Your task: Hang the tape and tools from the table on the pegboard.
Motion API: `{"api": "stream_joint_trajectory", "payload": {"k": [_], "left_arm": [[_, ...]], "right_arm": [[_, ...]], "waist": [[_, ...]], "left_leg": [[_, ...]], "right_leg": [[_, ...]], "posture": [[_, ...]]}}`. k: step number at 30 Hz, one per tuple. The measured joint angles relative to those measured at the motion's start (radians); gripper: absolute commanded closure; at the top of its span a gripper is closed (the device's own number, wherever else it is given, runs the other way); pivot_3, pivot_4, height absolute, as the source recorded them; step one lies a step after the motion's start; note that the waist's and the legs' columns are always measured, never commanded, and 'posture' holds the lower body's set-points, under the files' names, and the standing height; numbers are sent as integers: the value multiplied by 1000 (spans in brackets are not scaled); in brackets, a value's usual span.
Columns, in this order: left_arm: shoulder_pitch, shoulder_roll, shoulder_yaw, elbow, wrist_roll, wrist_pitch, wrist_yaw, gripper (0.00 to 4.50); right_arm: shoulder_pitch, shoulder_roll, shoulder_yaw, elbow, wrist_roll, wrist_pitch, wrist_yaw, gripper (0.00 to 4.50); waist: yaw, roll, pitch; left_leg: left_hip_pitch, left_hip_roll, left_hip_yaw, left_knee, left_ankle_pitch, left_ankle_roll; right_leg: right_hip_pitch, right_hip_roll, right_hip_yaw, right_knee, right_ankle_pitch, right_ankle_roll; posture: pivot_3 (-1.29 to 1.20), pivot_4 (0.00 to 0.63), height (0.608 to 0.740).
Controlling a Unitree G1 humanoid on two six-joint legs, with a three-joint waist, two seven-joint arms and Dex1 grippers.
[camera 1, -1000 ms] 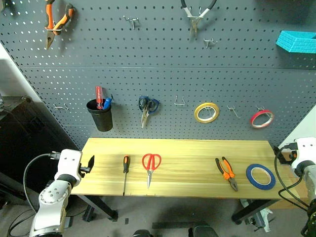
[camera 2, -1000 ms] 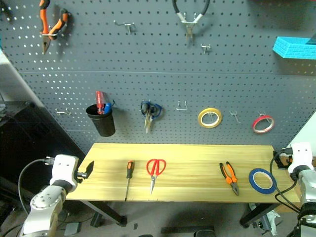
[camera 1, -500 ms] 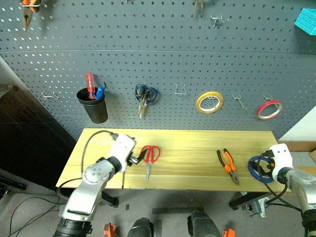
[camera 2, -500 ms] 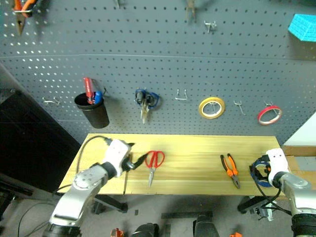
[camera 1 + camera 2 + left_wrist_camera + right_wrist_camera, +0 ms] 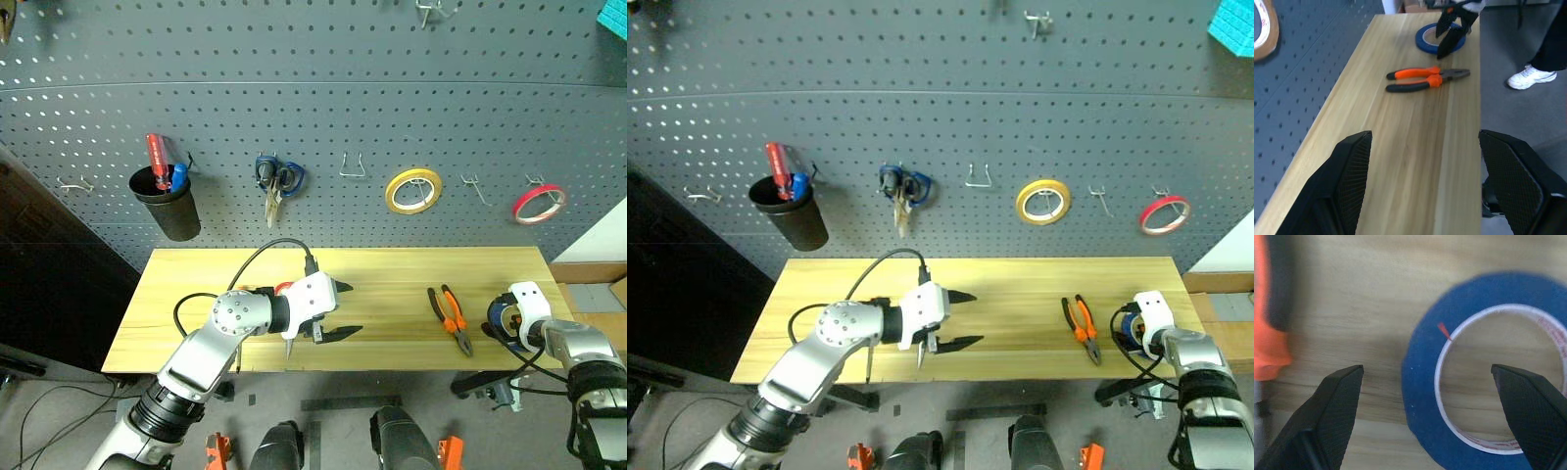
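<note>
Head views: the light wood tabletop [image 5: 392, 269] stands against the dark grey pegboard [image 5: 313, 117]. The left tool [image 5: 341, 311] reaches across the tabletop's middle toward the right, its two black fingers spread wide with nothing between them. It covers most of the red-handled scissors [image 5: 285, 290] and the screwdriver [image 5: 868, 364], of which only a bit of red and a thin shaft tip show. The orange-and-black pliers [image 5: 450, 318] lie right of centre, jaws toward the front edge. At the right end, the right tool [image 5: 511, 325] hangs over the blue tape [image 5: 497, 315]. On the pegboard hang a black cup [image 5: 165, 201], blue-handled scissors [image 5: 272, 181], a yellow tape ring [image 5: 412, 190] and a red tape ring [image 5: 540, 204].

Left wrist view: both fingers [image 5: 1352, 166] stand far apart and empty over bare wood; beyond lie the pliers, then the blue tape with the right tool over it.

Right wrist view: the fingers [image 5: 1337, 396] stand wide apart above the flat blue ring with its white core, holding nothing; a pliers handle lies beside it.
</note>
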Motion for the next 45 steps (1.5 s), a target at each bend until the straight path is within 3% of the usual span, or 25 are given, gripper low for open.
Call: {"api": "stream_joint_trajectory", "payload": {"k": [7,12,15,19,22,26,31,37,45], "left_arm": [[-14,-13,-2,46,7,-36,-7,766],[-18,-29,-1,68,5,-45,-16,766],[-19,-44,2,74,-10,-39,-18,766],[-18,-80,32,70,-70,-8,-19,766],[-9,-76,61,56,-118,14,-28,766],[4,-77,85,42,-162,26,-38,766],[-5,-87,133,43,-193,49,-13,766],[-45,-102,150,51,-199,49,-7,766],[-77,-154,156,53,-199,47,35,766]], "right_arm": [[-53,3,75,107,-63,-64,85,2242],[-49,27,91,118,-90,-117,65,3831],[-8,28,96,71,-112,-170,13,3833],[132,12,94,-144,-130,-187,-30,3833],[301,-17,32,-455,-123,-139,-54,3833],[514,-14,-66,-928,-122,-108,-111,3834],[613,33,12,-1258,-246,-217,-200,3834],[412,73,53,-1258,-298,-305,-243,3834],[196,84,84,-893,-294,-458,-230,3834]], "waist": [[-10,-7,-4],[-14,-16,-10],[-11,-18,-12],[-7,-12,-14],[-7,-1,-15],[-13,2,-16],[-20,2,-17],[-36,2,-17],[-40,2,-18]], "left_leg": [[2,0,0,1,0,0],[2,0,0,3,0,0],[2,0,0,4,0,0],[0,0,0,4,0,0],[-4,-1,0,4,0,0],[-6,1,2,4,0,0],[-6,0,3,7,0,0],[-9,0,3,15,0,0],[-11,-1,2,16,0,0]], "right_leg": [[2,0,0,1,0,1],[3,0,0,0,2,3],[4,0,0,0,2,4],[1,-1,1,1,2,4],[-3,-1,1,1,2,4],[-7,0,2,3,2,5],[-6,0,4,3,5,6],[-5,0,4,3,8,7],[-6,0,3,3,10,3]], "posture": [[-236,174,740],[-246,159,740],[-245,153,740],[-246,148,740],[-252,142,740],[-271,138,740],[-287,134,740],[-271,118,740],[-264,98,740]]}}
